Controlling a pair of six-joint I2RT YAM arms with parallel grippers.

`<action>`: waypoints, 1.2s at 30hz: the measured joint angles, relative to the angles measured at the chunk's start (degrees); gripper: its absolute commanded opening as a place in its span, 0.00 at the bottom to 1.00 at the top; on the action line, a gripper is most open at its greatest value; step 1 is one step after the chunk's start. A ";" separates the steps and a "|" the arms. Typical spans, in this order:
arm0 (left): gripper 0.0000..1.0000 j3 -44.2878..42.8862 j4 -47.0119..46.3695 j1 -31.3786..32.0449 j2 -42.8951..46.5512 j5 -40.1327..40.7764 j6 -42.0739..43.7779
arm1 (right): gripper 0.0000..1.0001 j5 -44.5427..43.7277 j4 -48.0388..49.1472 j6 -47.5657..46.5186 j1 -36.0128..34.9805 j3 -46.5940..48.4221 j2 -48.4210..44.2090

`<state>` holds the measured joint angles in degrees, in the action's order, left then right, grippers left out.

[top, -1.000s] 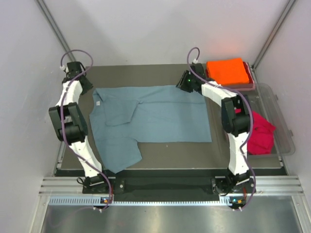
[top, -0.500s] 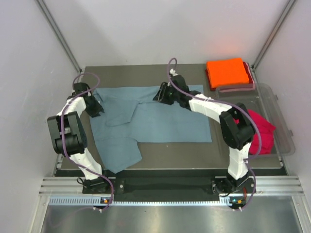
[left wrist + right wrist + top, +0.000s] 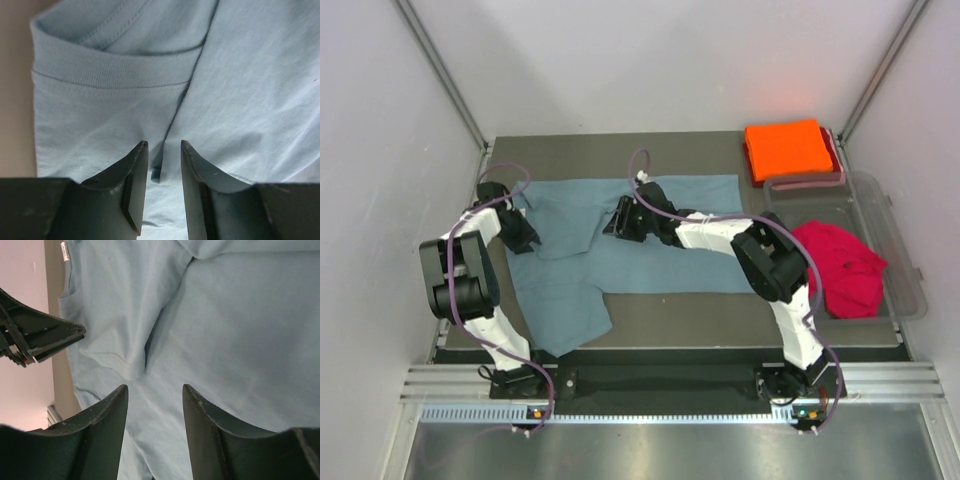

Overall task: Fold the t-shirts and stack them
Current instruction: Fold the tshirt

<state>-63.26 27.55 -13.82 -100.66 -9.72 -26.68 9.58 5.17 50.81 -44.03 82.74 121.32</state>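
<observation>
A grey-blue t-shirt (image 3: 660,250) lies spread on the dark mat, one sleeve folded in over its body and its lower left part hanging toward the front. My left gripper (image 3: 523,236) hovers open at the shirt's left edge; in the left wrist view (image 3: 164,145) a fold edge runs between the fingers just below the ribbed collar (image 3: 110,70). My right gripper (image 3: 619,220) is open low over the shirt's upper middle (image 3: 155,387), nothing pinched. An orange t-shirt (image 3: 787,148) sits folded at the back right. A red t-shirt (image 3: 840,266) lies crumpled in the tub.
A clear plastic tub (image 3: 892,225) stands along the right edge and holds the red shirt. A pinkish tray rim (image 3: 810,183) shows under the orange shirt. Slanted walls close in on both sides. The left gripper (image 3: 42,337) shows in the right wrist view.
The right arm swung left from beside the orange shirt to over the grey-blue shirt's middle, jaws widening. The left gripper came forward from the back left corner onto the shirt's collar edge.
</observation>
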 measured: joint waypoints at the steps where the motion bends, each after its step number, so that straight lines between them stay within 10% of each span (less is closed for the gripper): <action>1: 0.38 0.46 -0.20 0.09 0.00 -0.15 -0.22 | 0.48 0.00 0.28 0.48 -0.37 0.20 0.55; 12: 0.33 1.16 -1.14 1.88 0.02 -2.84 -1.77 | 0.49 0.28 4.79 3.30 -2.58 2.14 4.68; 20: 0.00 0.85 -0.76 1.88 0.02 -4.70 -3.32 | 0.50 0.24 5.09 3.41 -2.86 2.38 4.96; 36: 0.00 -14.12 -0.26 1.86 -2.10 -9.77 -10.93 | 0.44 -1.44 8.96 5.16 -4.13 2.89 5.95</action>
<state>-77.38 27.29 -11.97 -102.76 -19.49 -37.60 8.14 14.13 55.96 -48.16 85.62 127.26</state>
